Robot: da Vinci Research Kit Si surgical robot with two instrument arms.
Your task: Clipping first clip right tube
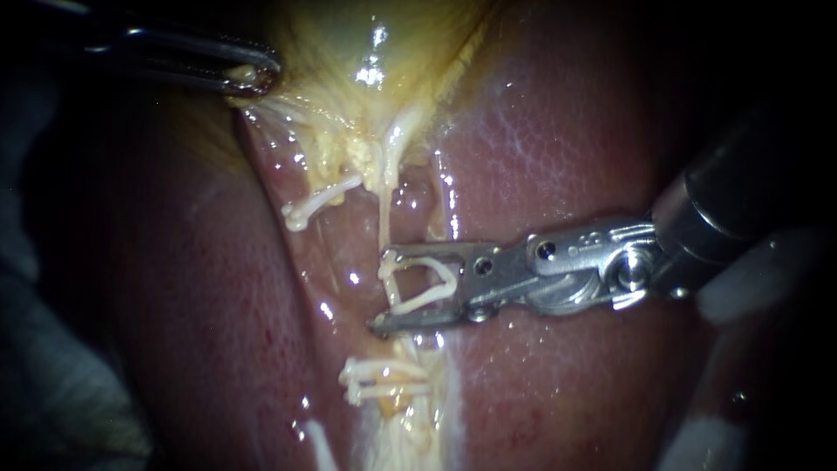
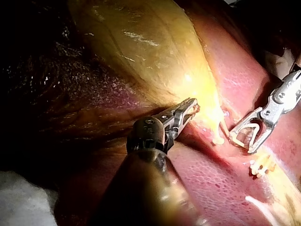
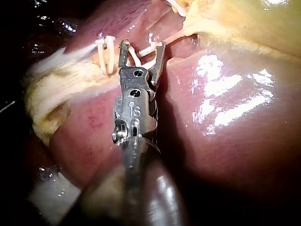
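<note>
Two instruments: left steel instrument [image 1: 257, 77], ten o'clock, pinches yellow gallbladder [image 1: 349, 44]; right steel instrument [image 1: 382, 290], spread, grips an open white V-shaped clip [image 1: 418, 301] against the thin pale right tube [image 1: 384, 218], centre.

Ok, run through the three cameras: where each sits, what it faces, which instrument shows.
Endoscope: close over the liver, facing the tube; left instrument grips the gallbladder, right instrument carries a clip.
Left wrist: on the left arm, looking along its own instrument at the gallbladder.
Right wrist: on the right arm, looking along its own instrument at the tube.
Shared: all three show the clip.
</note>
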